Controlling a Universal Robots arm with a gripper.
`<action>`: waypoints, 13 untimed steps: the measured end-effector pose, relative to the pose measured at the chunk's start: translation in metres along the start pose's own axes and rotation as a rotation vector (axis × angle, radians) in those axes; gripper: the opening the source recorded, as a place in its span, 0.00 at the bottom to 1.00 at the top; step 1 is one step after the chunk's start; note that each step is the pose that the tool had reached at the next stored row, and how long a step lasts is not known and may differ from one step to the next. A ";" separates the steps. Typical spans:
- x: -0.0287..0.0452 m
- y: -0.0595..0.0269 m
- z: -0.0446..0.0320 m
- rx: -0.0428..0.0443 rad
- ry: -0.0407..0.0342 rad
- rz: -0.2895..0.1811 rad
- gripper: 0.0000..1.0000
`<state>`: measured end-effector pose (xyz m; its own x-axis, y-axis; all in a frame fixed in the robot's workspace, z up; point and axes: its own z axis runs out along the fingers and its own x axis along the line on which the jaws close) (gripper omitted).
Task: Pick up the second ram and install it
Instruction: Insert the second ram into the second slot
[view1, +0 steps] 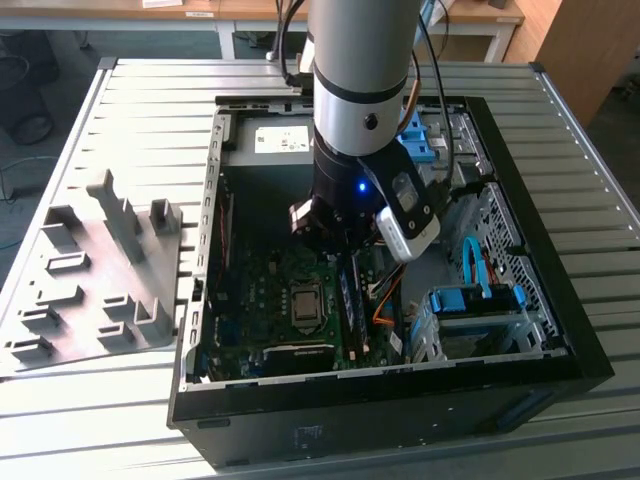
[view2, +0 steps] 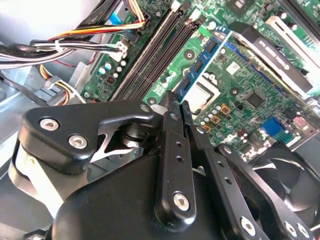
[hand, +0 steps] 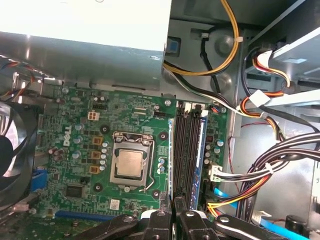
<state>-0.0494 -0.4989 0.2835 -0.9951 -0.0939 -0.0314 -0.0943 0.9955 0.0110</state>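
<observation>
gripper (view2: 177, 107) shut — above motherboard (hand: 100, 125), slots beside

We can make out the word DELL. White lettering stands on the green motherboard (hand: 125, 107) beside the processor (hand: 129, 162). In the exterior view a pale label (view1: 283, 140) lies at the far end of the computer case (view1: 400, 400), its print too small to read.

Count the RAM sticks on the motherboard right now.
1. The second ram is held above the motherboard, pinched by the gripper. Another stick sits in the outermost slot. None seems hidden.
</observation>
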 end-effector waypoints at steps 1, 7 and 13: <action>0.0000 0.0000 0.0000 0.0002 -0.0001 0.005 0.14; 0.0000 0.0000 0.0001 0.0009 -0.0003 0.030 0.14; 0.0000 0.0000 0.0001 0.0017 -0.0006 0.053 0.14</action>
<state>-0.0494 -0.4989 0.2834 -0.9987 -0.0409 -0.0314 -0.0412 0.9991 0.0109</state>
